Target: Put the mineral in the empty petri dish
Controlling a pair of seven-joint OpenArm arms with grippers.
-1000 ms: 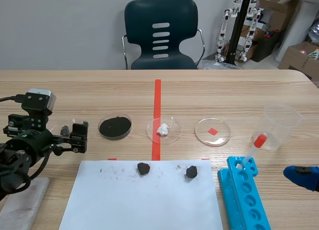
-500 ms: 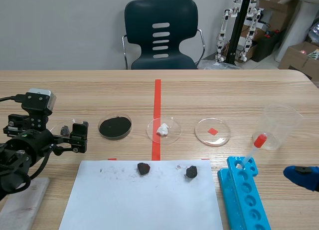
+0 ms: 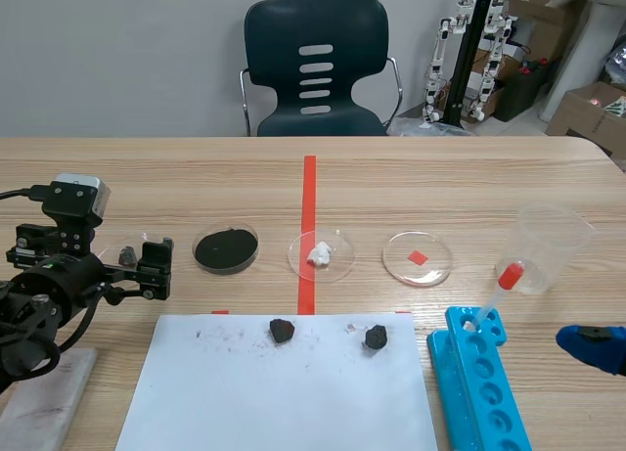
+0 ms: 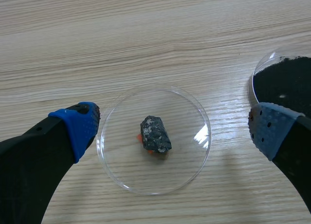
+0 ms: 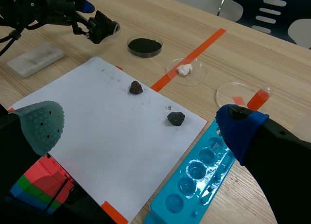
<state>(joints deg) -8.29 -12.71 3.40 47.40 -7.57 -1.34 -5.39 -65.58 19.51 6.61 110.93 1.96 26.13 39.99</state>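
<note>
Left wrist view: left gripper (image 4: 175, 129) spread wide, fingers straddling a petri dish (image 4: 112, 171). The mineral (image 4: 155, 135) lies inside it, mid-left of the scene frame. Probably hard, light, rough, grippy; pinch its narrow sides. The right gripper (image 5: 141, 123) is spread too, empty.

Wooden table (image 3: 440, 177), white paper (image 3: 284, 397), petri dishes (image 3: 418, 258), blue rack (image 3: 486, 397), plastic cup (image 3: 554, 244)

The right hand (image 5: 140, 126) hangs spread wide beside white paper (image 5: 87, 136) bearing two minerals (image 5: 135, 87).

Blue tube rack (image 3: 482, 387), white paper sheet (image 3: 284, 397).
</note>
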